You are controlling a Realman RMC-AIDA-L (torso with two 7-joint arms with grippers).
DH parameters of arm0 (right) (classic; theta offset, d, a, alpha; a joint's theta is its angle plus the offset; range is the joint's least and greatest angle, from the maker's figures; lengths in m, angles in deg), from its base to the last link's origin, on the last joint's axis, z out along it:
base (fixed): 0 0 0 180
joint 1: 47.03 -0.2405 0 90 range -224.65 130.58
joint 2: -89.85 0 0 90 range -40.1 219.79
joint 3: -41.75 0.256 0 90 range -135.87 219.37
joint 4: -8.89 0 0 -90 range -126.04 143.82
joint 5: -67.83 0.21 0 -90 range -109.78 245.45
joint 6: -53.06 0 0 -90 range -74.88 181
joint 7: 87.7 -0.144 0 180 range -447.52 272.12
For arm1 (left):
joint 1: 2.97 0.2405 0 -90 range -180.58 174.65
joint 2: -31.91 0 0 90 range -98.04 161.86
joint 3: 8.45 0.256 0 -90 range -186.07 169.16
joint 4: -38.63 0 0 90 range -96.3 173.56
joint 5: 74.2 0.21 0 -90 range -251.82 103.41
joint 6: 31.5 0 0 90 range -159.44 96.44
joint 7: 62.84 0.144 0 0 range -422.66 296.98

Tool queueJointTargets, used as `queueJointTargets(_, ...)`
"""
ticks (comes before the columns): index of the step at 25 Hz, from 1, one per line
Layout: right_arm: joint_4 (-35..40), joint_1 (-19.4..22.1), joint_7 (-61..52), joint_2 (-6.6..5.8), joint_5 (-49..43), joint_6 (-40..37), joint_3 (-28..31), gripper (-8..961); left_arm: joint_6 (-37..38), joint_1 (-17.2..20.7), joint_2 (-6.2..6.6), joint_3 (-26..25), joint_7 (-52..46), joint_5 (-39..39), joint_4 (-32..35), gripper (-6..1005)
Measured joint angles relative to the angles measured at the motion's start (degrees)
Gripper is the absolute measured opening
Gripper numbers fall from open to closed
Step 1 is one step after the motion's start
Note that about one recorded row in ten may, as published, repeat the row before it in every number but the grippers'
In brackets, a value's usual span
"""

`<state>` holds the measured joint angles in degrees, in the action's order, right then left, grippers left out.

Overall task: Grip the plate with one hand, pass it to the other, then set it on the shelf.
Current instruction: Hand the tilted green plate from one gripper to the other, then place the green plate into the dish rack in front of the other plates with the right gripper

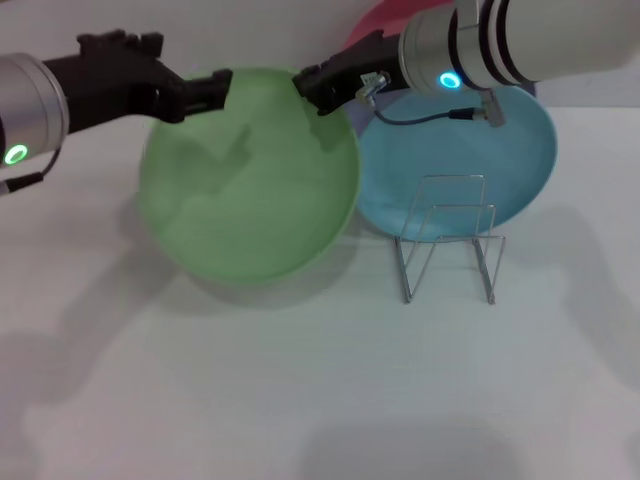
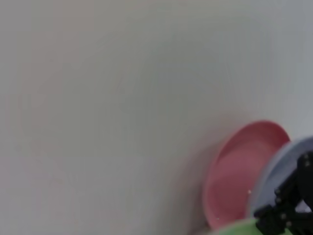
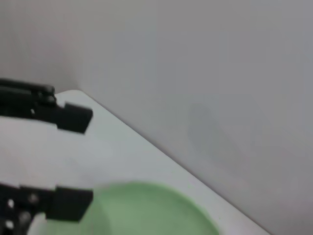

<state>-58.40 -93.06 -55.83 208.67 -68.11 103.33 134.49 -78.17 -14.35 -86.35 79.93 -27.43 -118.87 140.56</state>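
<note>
The light green plate [image 1: 250, 180] hangs tilted above the table, its face toward the head camera. My left gripper [image 1: 222, 85], on the arm with the green ring light, is open at the plate's upper left rim. My right gripper [image 1: 308, 90], on the arm with the blue ring light, is at the upper right rim. It is closed on the plate's rim. The shelf, a silver wire rack [image 1: 450, 240], stands on the table to the right of the plate.
A turquoise-blue plate [image 1: 520, 150] lies behind the rack, under my right arm. A pink plate [image 2: 239, 171] and a lavender plate [image 2: 279, 166] lie farther back right. Black gripper parts [image 2: 288, 208] sit by the green rim [image 2: 239, 227]. The white table [image 1: 300, 400] stretches to the front.
</note>
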Motion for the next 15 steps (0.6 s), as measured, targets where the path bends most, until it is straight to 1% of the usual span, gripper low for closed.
queueJointTargets(5,-0.7,0.6,0.0,0.0,-0.1,-0.5,0.1,48,2.4,1.0,0.04,0.3,0.8,-0.6,1.0,814)
queueJointTargets(8,-1.5,1.0,0.0,0.0,-0.2,-1.0,0.1,35,7.9,2.5,-0.08,1.1,2.1,-0.4,1.3,818)
queueJointTargets(11,-2.5,1.7,0.0,0.0,-0.2,-1.1,0.2,21,7.9,2.5,-0.08,1.1,2.1,-0.4,1.3,823)
queueJointTargets(12,-2.6,1.8,0.0,0.0,-0.2,-1.2,0.2,21,13.4,4.6,-0.03,2.3,3.2,-0.5,1.3,824)
queueJointTargets(15,-3.3,2.3,0.0,0.0,-0.2,-1.4,0.2,19,15.3,5.3,-0.01,2.4,3.2,-0.5,1.1,823)
